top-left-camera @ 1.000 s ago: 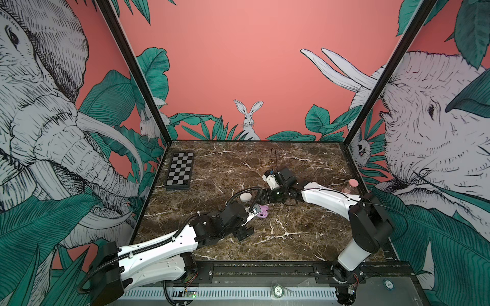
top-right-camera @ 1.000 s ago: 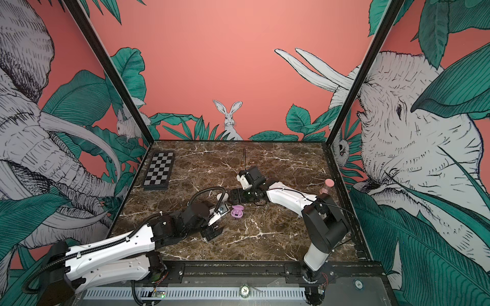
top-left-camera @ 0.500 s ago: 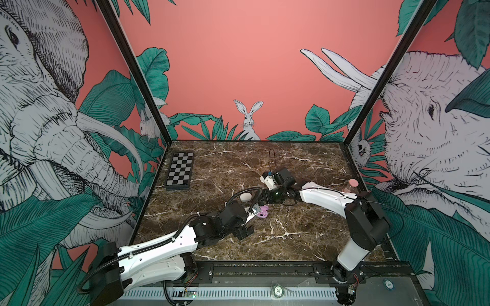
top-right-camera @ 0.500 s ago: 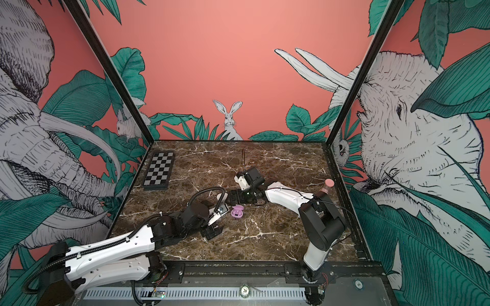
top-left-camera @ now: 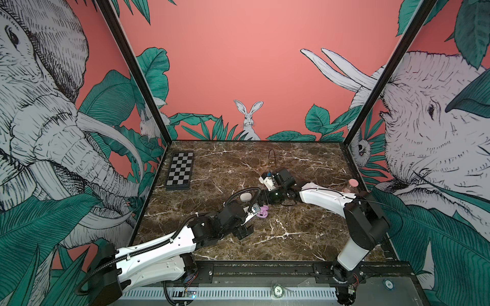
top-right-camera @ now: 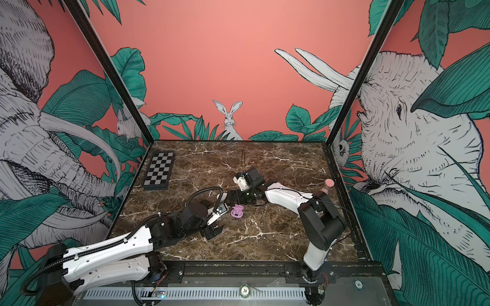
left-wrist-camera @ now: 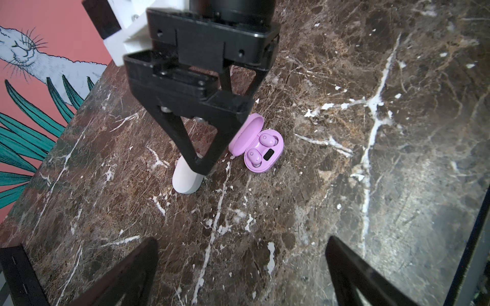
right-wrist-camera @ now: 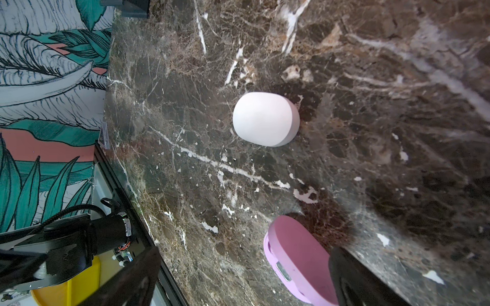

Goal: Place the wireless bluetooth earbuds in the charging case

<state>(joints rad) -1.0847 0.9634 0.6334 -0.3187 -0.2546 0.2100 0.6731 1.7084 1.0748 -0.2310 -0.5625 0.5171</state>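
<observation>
The closed white charging case [right-wrist-camera: 265,119] lies just left of the spread-jawed right gripper [right-wrist-camera: 245,250], farther from the likewise released left gripper [left-wrist-camera: 241,239].

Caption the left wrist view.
Open lilac case holds two lilac earbuds on marble table, white case beside it.

Left arm [top-left-camera: 159,246]: reaches low and long toward the lilac case [top-left-camera: 263,212] from its near-left side.
Left wrist [top-left-camera: 233,214]: black, just left of the lilac case.
Left gripper [top-left-camera: 248,221]: jaws spread wide with nothing between them, just beside the lilac case on its near-left side.
Right arm [top-left-camera: 323,197]: elbow is raised to the right of the lilac case, and the white forearm slants down toward it.
Right wrist [top-left-camera: 281,194]: behind the lilac case, a little to its right.
Right gripper [top-left-camera: 262,198]: jaws wide apart and empty, pointing down just behind the lilac case; one finger [left-wrist-camera: 197,159] comes down next to its lid.
</observation>
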